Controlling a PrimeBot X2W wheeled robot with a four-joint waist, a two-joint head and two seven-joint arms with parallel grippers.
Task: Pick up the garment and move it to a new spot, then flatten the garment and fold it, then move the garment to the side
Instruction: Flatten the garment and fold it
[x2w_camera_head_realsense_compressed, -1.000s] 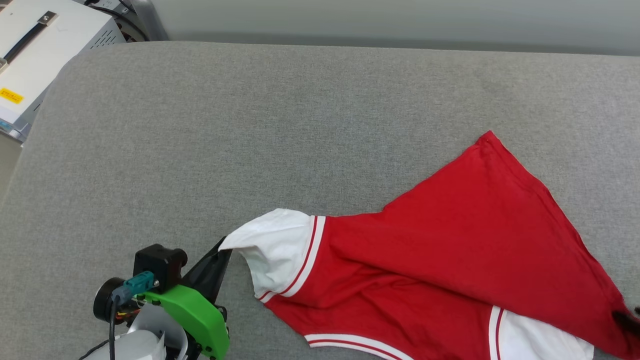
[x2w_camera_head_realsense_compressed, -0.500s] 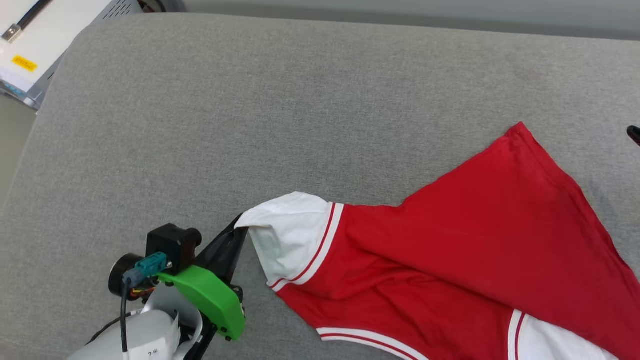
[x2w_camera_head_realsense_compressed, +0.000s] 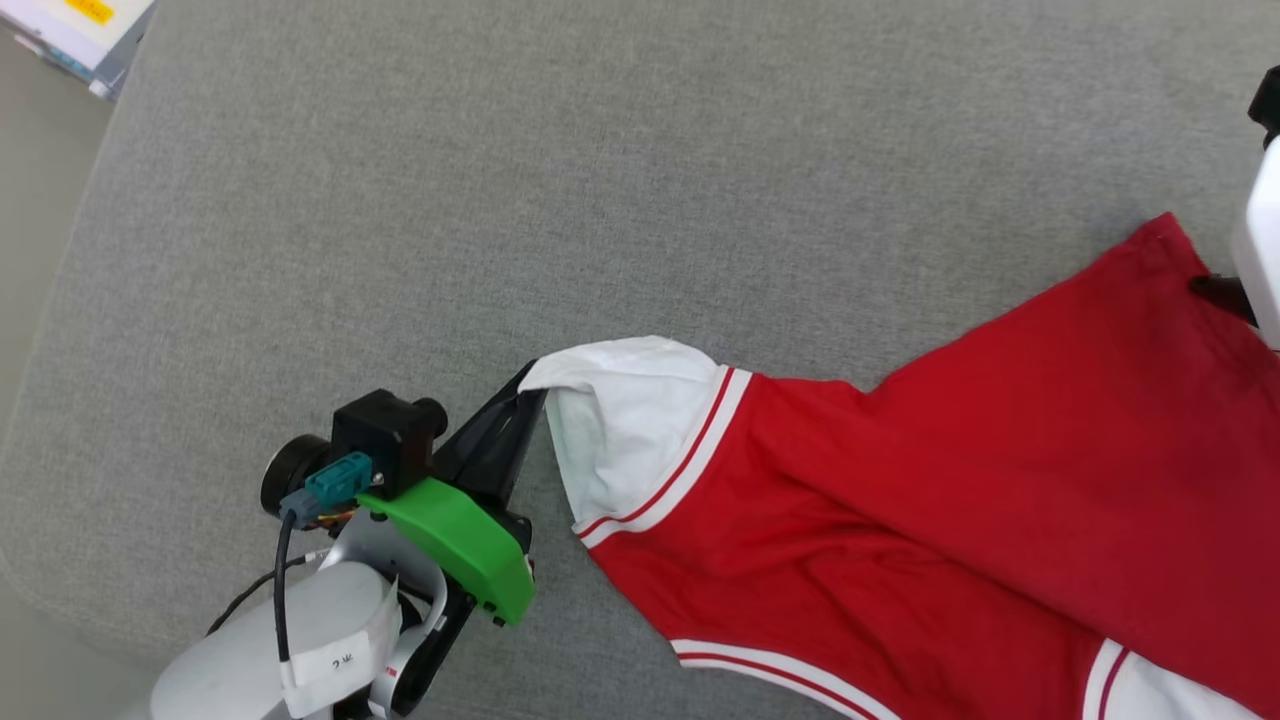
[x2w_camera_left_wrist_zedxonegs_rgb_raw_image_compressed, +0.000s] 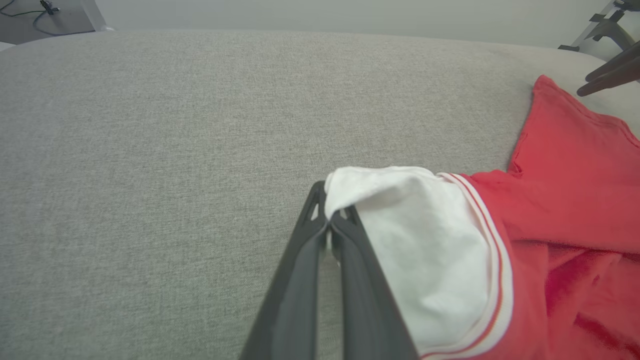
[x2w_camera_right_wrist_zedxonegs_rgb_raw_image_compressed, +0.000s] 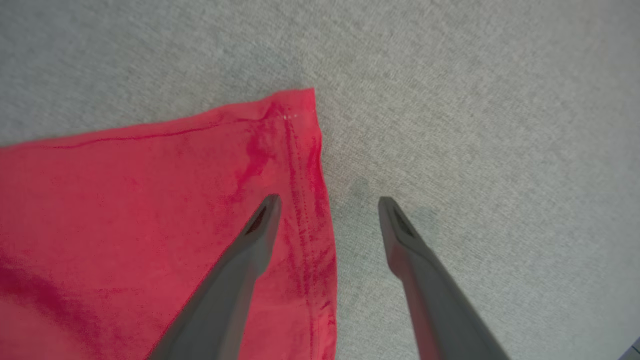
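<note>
While the left gripper (x2w_camera_head_realsense_compressed: 530, 388) is clamped on the white sleeve (x2w_camera_head_realsense_compressed: 630, 420) tip, the red jersey (x2w_camera_head_realsense_compressed: 950, 480) lies spread rightward across the grey padded surface (x2w_camera_head_realsense_compressed: 500, 180). The right gripper (x2w_camera_right_wrist_zedxonegs_rgb_raw_image_compressed: 328, 201), jaws wide and empty, straddles its hem (x2w_camera_right_wrist_zedxonegs_rgb_raw_image_compressed: 311, 215), which could bunch or slip if closed off-edge.

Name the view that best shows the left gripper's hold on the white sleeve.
Left wrist view: close up, the left gripper is shut on the white sleeve. Head view shows that pinch smaller. Right wrist view looks at the red hem.
</note>
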